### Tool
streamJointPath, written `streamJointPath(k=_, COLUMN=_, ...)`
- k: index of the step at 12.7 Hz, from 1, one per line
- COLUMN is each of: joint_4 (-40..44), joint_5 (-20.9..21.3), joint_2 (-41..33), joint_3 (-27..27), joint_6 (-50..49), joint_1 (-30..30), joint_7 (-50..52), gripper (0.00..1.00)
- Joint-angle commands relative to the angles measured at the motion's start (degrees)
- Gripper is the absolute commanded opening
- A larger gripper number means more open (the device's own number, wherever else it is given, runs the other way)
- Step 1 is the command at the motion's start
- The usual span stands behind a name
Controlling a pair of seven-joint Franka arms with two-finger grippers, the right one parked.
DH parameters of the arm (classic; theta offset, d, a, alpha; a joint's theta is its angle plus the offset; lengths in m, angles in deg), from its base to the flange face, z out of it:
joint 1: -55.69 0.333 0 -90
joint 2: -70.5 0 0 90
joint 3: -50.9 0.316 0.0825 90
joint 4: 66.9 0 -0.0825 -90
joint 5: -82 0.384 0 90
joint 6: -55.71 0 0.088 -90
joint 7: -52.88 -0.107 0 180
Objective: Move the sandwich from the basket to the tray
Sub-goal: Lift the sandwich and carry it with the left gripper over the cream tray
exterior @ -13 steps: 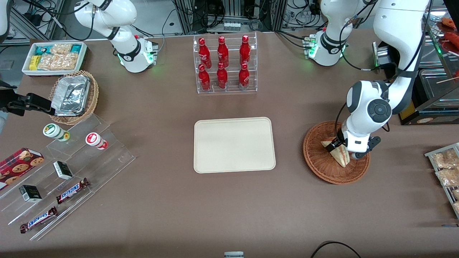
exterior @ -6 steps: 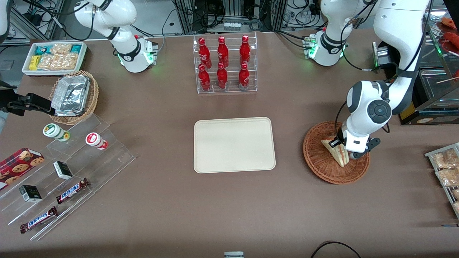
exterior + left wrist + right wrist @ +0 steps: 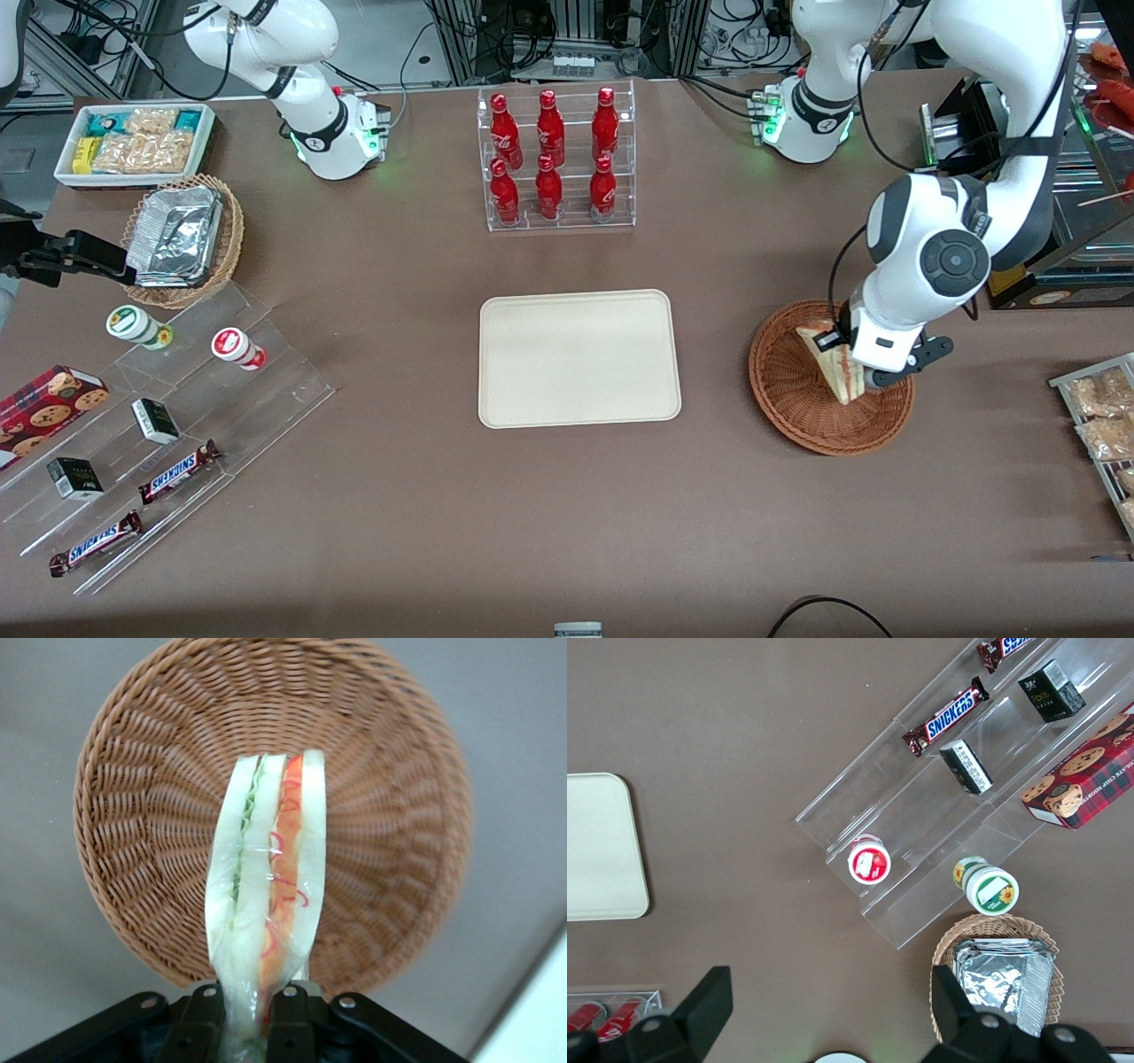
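Note:
My left gripper (image 3: 849, 361) hangs above the reddish-brown wicker basket (image 3: 788, 399) and is shut on the sandwich (image 3: 833, 368). The wedge is lifted off the weave, its point hanging down toward the basket. In the left wrist view the wrapped sandwich (image 3: 266, 895), with green and red-orange filling along its edge, is pinched between the two black fingers (image 3: 199, 1028) of the gripper (image 3: 248, 1028). The basket (image 3: 390, 815) lies below it with nothing else inside. The cream-beige tray (image 3: 579, 358) rests bare at the table's middle, toward the parked arm from the basket.
A clear rack of red bottles (image 3: 555, 159) stands farther from the front camera than the tray. A rack of snack packets (image 3: 1103, 425) sits at the working arm's end. Toward the parked arm's end lie a foil-filled tan basket (image 3: 182, 237), a white snack bin (image 3: 135, 142) and clear steps with candy bars (image 3: 177, 470).
The gripper has risen with the sandwich, lifting it off the basket's floor; the arm's wrist now stands higher above the basket. The basket stayed where it was.

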Motion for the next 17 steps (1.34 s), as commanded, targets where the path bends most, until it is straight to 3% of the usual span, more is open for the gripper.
streamJointPath(k=1, joint_4=4.3, joint_5=-0.2, joint_2=0.6, joint_3=0.2, joint_6=-3.3, joint_1=-4.7, joint_7=-0.1, gripper=0.0)
streamJointPath(k=11, joint_4=19.8, joint_5=-2.5, joint_2=15.0, joint_3=0.2, joint_6=-2.7, joint_1=-23.6, joint_7=1.0, gripper=0.0)
streamJointPath(k=17, joint_4=34.2, joint_5=-2.5, joint_2=27.5, joint_3=0.3, joint_6=-2.8, joint_1=-32.9, joint_7=12.0, gripper=0.0)
